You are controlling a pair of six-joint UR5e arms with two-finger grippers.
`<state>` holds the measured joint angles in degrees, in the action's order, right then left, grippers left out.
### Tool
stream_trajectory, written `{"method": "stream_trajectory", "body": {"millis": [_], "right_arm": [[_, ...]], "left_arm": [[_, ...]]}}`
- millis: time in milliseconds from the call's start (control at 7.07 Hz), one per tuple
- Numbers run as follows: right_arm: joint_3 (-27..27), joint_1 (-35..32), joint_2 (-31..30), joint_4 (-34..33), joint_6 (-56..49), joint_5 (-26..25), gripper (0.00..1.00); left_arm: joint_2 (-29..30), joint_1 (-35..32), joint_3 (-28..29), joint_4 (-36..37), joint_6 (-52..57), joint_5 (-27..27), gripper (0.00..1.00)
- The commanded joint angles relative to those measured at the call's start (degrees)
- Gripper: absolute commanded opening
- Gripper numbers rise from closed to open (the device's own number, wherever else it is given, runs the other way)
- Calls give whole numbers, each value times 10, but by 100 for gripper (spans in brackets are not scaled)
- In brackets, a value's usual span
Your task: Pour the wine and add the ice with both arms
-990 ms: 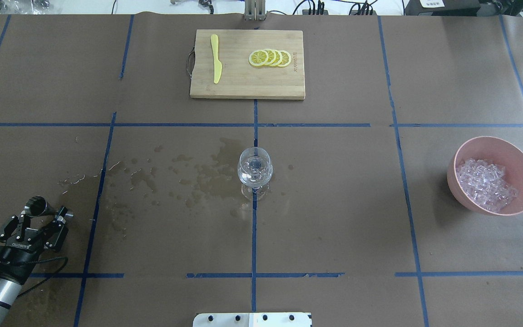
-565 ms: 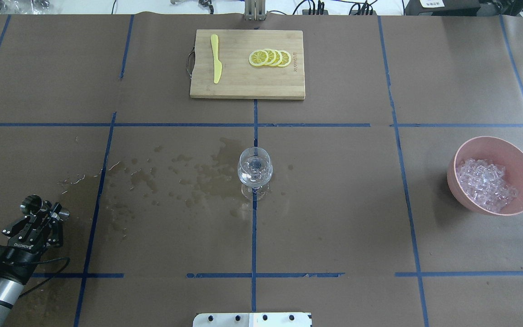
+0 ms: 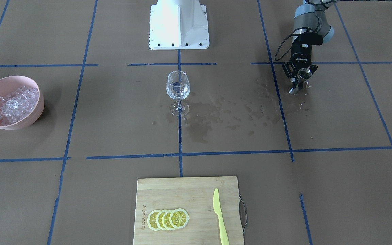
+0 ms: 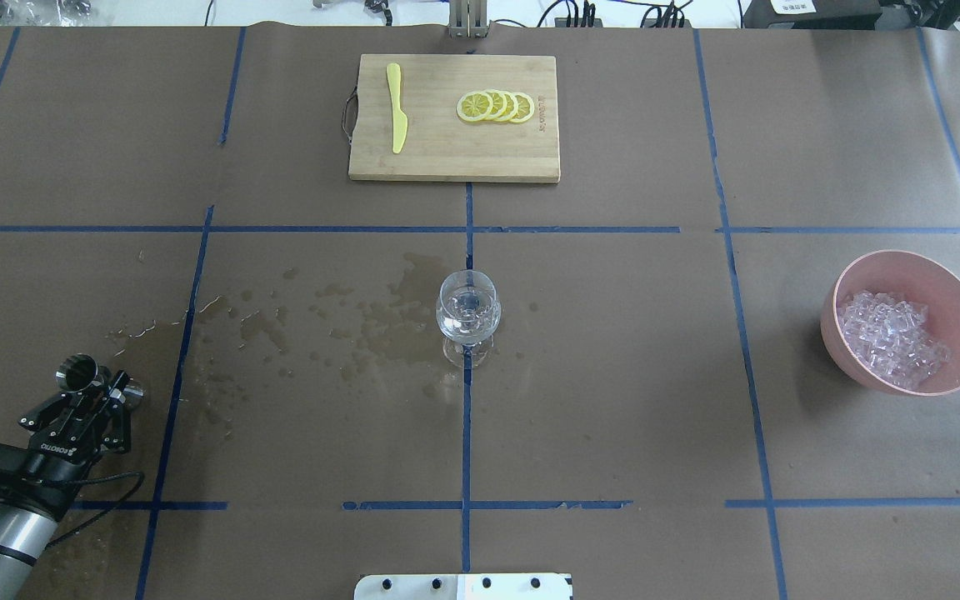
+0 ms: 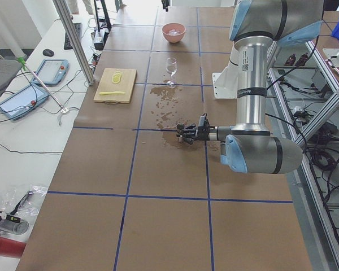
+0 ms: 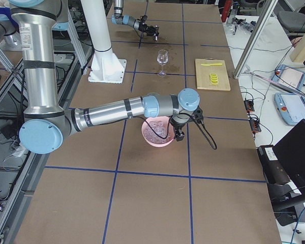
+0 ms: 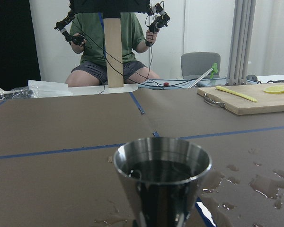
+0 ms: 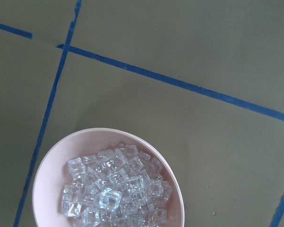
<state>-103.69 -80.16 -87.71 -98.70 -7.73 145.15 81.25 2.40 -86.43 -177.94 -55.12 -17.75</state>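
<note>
While pinching steel jigger (image 4: 78,372) upright, well left of glass (image 3: 177,80): left gripper (image 4: 105,386) | pour judged done, wine (image 3: 177,92) in glass | ice (image 4: 892,337) unadded, heaped in pink bowl (image 4: 959,304) | right gripper (image 6: 179,133) by bowl, claw open

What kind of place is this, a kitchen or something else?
Probably a robotics lab, not a kitchen: the table carries a blue tape grid, a seated person holds wired controllers, and tablets lie nearby.
</note>
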Motion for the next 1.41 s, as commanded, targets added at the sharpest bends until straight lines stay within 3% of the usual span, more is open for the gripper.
{"method": "stream_trajectory", "body": {"millis": [0, 424, 565, 707, 990, 1272], "right_arm": [[-34, 1, 3, 1, 6, 0, 100], [-38, 1, -2, 1, 6, -3, 100], [-38, 1, -4, 1, 6, -5, 100], [-38, 1, -6, 1, 5, -6, 100], [-38, 1, -9, 1, 5, -7, 100], [-38, 1, -9, 1, 5, -7, 100]], "left_arm": [[24, -7, -50, 0, 65, -5, 0], [179, -35, -64, 6, 243, -23, 0], [215, -51, -64, 9, 250, -40, 0], [247, -76, -71, 68, 251, -74, 0], [332, -92, -81, 213, 305, -79, 0], [335, -107, -84, 221, 377, -78, 0]]}}
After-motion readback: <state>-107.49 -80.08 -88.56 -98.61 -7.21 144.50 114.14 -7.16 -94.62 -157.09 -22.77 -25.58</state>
